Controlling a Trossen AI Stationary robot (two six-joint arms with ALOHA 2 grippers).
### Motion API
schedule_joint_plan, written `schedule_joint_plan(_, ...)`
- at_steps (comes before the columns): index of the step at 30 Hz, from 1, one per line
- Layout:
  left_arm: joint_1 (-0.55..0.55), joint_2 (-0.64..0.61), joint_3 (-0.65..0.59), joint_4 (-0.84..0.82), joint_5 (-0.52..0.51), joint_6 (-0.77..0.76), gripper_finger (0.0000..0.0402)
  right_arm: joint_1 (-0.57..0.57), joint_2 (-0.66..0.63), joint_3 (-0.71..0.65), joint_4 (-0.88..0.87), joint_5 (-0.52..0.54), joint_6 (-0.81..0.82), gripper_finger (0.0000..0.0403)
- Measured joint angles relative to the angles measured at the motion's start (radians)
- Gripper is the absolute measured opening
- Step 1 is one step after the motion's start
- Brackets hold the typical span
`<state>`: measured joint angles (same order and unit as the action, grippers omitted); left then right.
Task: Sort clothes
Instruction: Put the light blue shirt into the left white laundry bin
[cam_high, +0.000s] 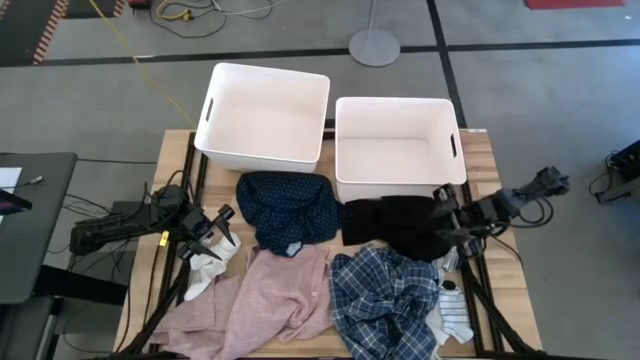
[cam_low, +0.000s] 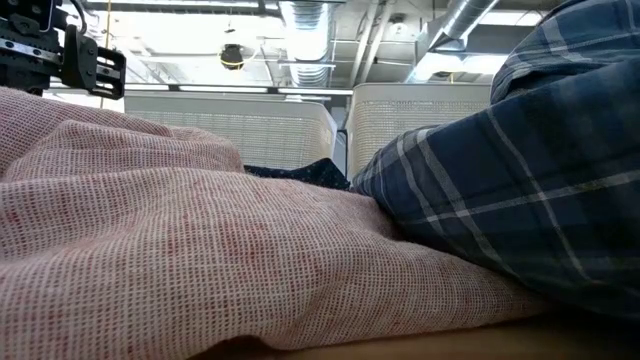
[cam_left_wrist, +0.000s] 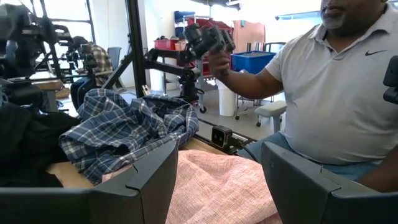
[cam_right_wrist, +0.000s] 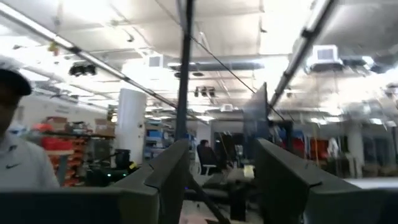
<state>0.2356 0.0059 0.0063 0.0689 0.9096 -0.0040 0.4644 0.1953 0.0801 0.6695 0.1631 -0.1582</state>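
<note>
The clothes lie in a heap on the table's near half: a navy dotted top, a black garment, a pink shirt, a blue-white plaid shirt, a white sock and striped socks. My left gripper hovers open and level at the left, above the white sock and the pink shirt's edge. My right gripper is open over the black garment's right end, tipped upward; its wrist view shows the ceiling and the room between its fingers.
Two white bins stand side by side at the table's far edge, one left and one right. A seated person in a grey shirt shows beyond the table's near side. The table frame's dark uprights stand at both sides.
</note>
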Motion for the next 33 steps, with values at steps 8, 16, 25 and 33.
schedule_joint_plan(8,0.0,0.0,0.0,0.0,0.0,0.0,0.0224,0.107,0.312,0.307,-0.109,-0.001,-0.139,0.0238)
schedule_joint_plan(16,0.0,0.0,0.0,0.0,0.0,0.0,0.0224,0.136,0.679,0.727,-0.539,0.019,-0.079,0.024)
schedule_joint_plan(25,0.0,0.0,0.0,0.0,0.0,0.0,0.0224,0.12,1.003,1.044,-0.935,0.024,0.225,0.024)
schedule_joint_plan(33,0.0,0.0,0.0,0.0,0.0,0.0,0.0224,0.118,1.192,1.131,-1.152,-0.033,0.552,0.024)
